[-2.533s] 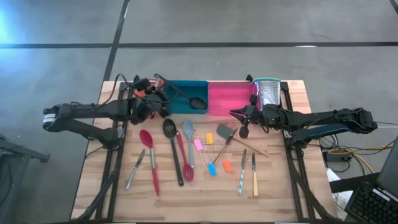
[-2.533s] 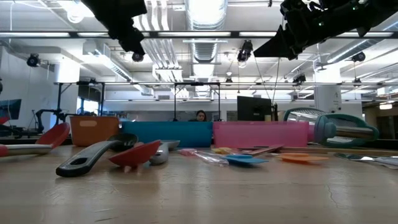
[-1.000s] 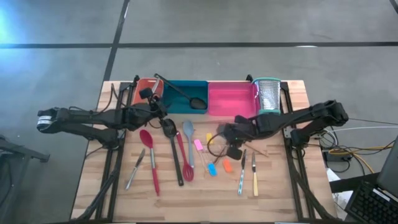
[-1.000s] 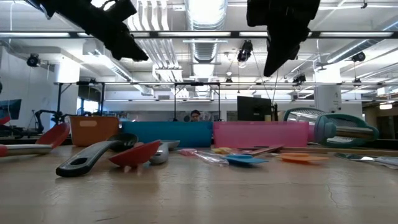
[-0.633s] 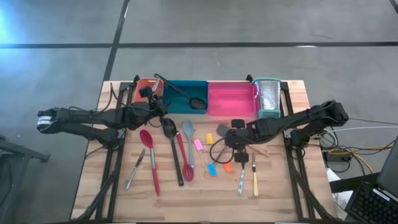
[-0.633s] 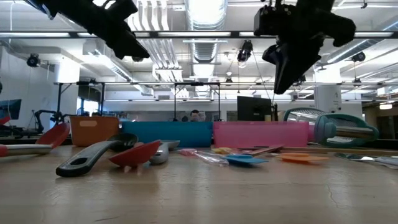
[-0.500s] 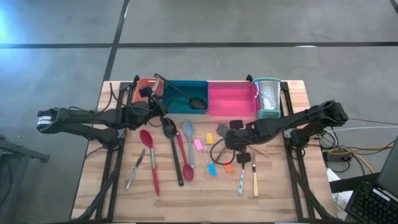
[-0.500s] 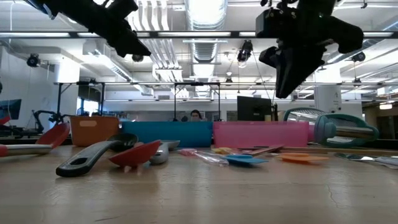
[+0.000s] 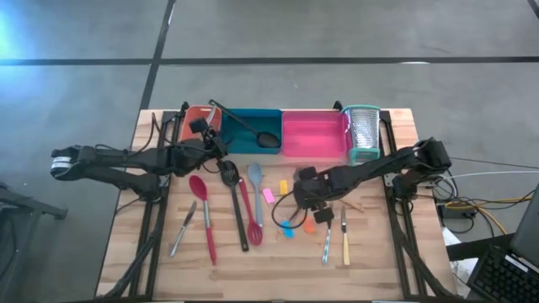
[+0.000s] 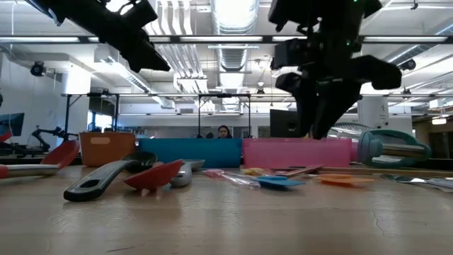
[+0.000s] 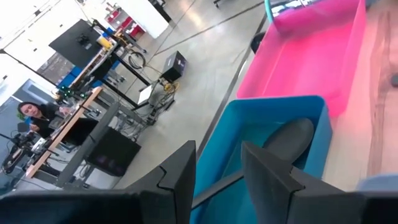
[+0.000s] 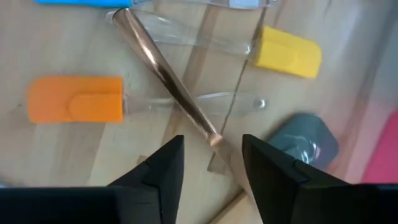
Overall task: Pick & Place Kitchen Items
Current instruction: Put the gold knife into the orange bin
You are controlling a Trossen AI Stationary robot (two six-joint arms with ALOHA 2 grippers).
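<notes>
Right gripper [image 12: 210,163] hovered low over utensil cluster on table [image 9: 379,261], fingers parted, nothing held; copper-handled tool [image 12: 165,81] lay between tips, orange spatula [image 12: 74,107] and yellow spatula [image 12: 290,51] alongside. Left gripper [image 11: 217,174] hung above teal tray [image 11: 273,118] holding black spoon [image 11: 287,140], jaws apart, empty

Right gripper [image 9: 305,195] has moved from beside the grater [image 9: 363,131] out over the small tools, fingers [image 12: 163,169] now parted above the copper-handled utensil [image 12: 168,87]; it has apparently descended. Left gripper [image 9: 221,150] shifted slightly forward early on.
</notes>
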